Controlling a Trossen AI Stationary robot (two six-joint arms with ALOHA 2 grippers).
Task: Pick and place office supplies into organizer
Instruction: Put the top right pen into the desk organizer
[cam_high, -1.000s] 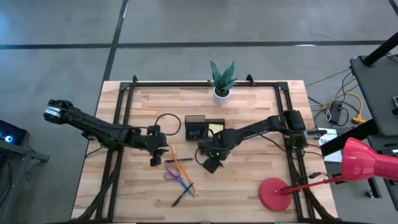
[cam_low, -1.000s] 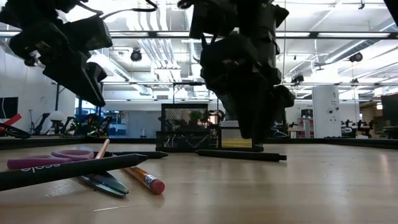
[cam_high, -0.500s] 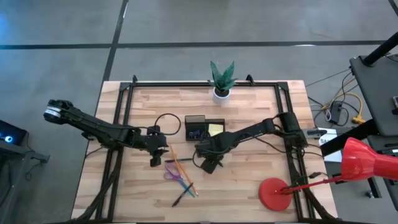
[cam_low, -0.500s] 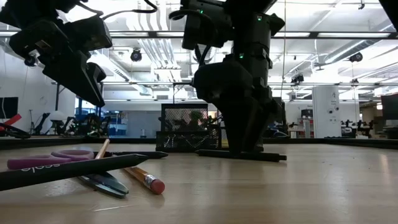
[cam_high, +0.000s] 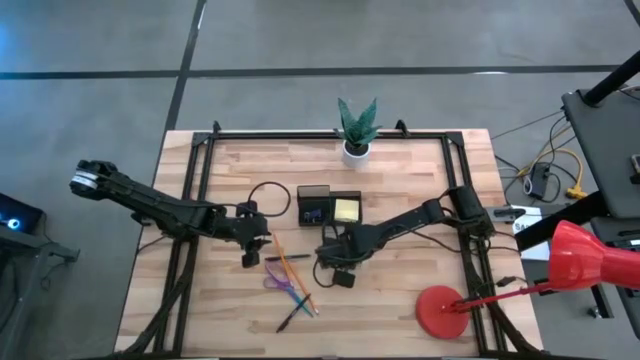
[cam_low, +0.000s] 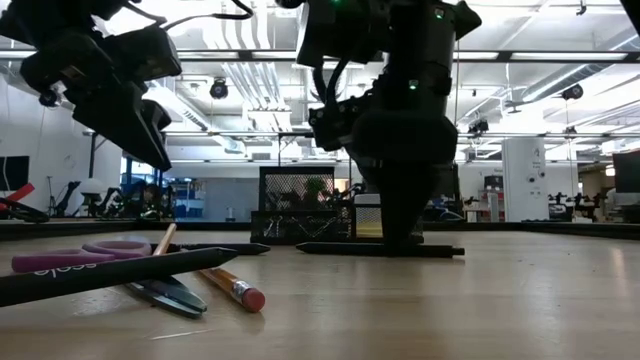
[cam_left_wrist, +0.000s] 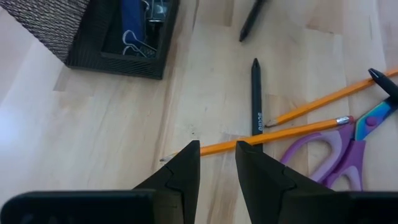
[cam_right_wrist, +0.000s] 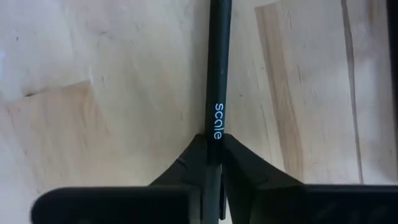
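Note:
A thin black pen (cam_right_wrist: 219, 74) lies flat on the wooden table in front of the black mesh organizer (cam_high: 318, 206), which has a yellow sticky-note pad (cam_high: 347, 209) at its right end. My right gripper (cam_right_wrist: 215, 152) is down at the table and shut on this pen (cam_low: 445, 249). Left of it lie purple-handled scissors (cam_high: 280, 282), orange pencils (cam_high: 289, 266) and another black pen (cam_left_wrist: 255, 99). My left gripper (cam_left_wrist: 217, 155) hovers above the pencils, open by a narrow gap with nothing between its fingers. My right gripper pinches the black pen's barrel (cam_right_wrist: 216, 129), beside the printed word, between its two fingers. The fingers (cam_low: 400, 225) come from above, pointing down, and close on the pen from its two sides. The pen lies level on the table.
A white pot with a green plant (cam_high: 357, 148) stands at the far edge. A black cable loop (cam_high: 268, 195) lies left of the organizer. A red round base (cam_high: 440, 308) sits at the near right. One more black pen (cam_high: 292, 318) lies near the front edge.
My right gripper has come down onto the black pen in front of the organizer and shut on it; the pen has swung slightly on the table. My left gripper has kept still.

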